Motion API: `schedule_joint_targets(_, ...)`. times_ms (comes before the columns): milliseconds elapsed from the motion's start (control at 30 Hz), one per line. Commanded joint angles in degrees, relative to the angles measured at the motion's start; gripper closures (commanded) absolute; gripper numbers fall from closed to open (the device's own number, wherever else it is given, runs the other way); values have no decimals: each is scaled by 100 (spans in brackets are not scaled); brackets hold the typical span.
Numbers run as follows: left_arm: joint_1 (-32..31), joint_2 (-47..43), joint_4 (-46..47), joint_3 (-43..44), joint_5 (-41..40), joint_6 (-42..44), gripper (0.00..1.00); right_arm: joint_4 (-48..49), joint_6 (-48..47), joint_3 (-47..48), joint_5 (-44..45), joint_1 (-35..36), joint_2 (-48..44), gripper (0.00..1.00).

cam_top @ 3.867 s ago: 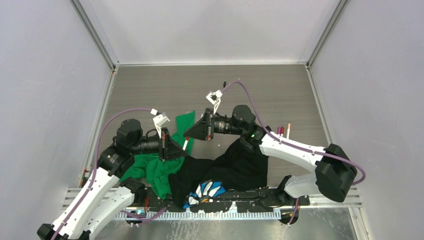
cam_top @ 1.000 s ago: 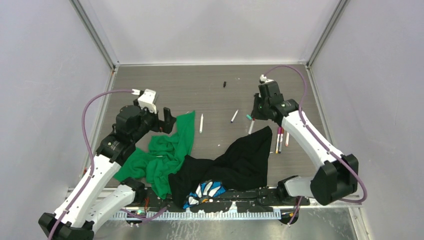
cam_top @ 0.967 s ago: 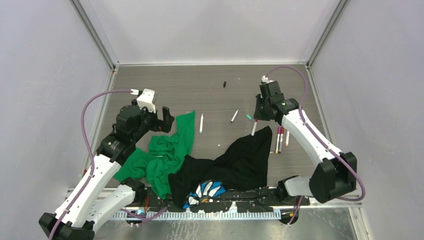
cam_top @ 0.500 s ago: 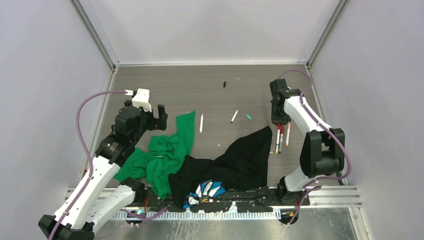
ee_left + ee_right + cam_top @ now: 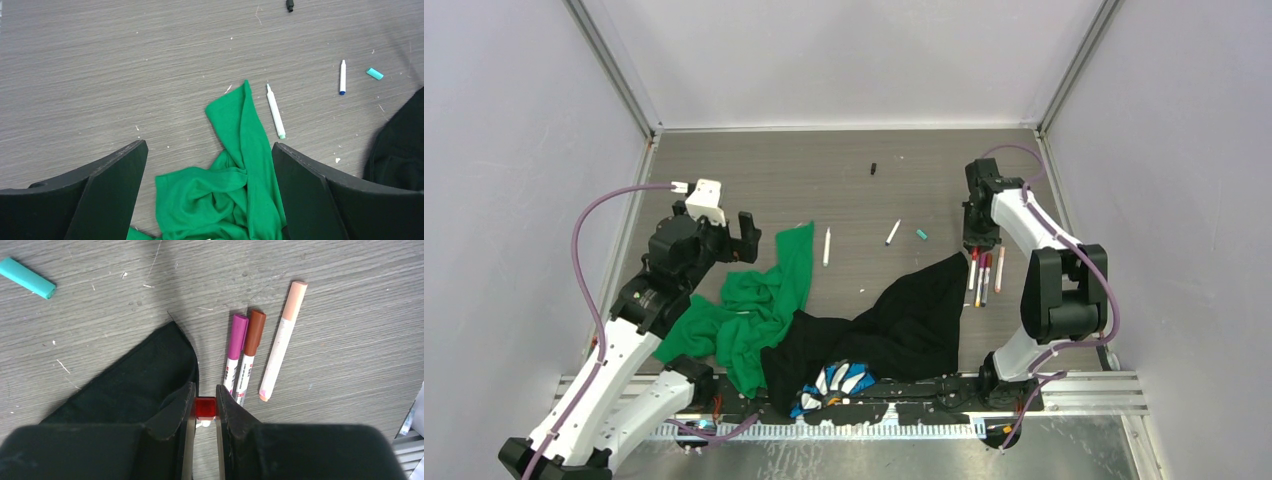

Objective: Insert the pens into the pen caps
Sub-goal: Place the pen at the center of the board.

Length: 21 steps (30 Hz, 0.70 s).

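- At the near edge, a green cloth (image 5: 754, 310) and a black cloth (image 5: 904, 320) are seen crumpled on the table (image 5: 754, 180); no pens can be seen on them.
- The left gripper (image 5: 208, 147) is held above the green cloth with its jaws wide apart and nothing between them, apparently left free for the next pick.
- The right gripper (image 5: 205, 399) is clamped on a red-capped pen (image 5: 204, 411), gripped at the cap. It is poised by the black cloth's tip, just beside three capped pens (image 5: 250, 350) lying side by side, probably so that finished pens are grouped.
- Farther in, a green-tipped pen (image 5: 275, 111) and a blue-tipped pen (image 5: 342, 76) lie uncapped, with a teal cap (image 5: 27, 277) near the latter.
- Farthest off, a black cap (image 5: 874, 168) lies alone, well apart.
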Motion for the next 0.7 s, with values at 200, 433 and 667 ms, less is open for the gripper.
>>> schedule_joint_targets(200,24,-119,191,103,226,-7,2,677,59,-292,-90,-212,20,56)
schedule_joint_targets(433,23,-58,162,199,270,-52,2,1032,212,105,-326,-240,-775,28)
schedule_joint_targets(667,39,152,-51,414,351,-250,2,1961,1104,-86,-1144,711,-694,31)
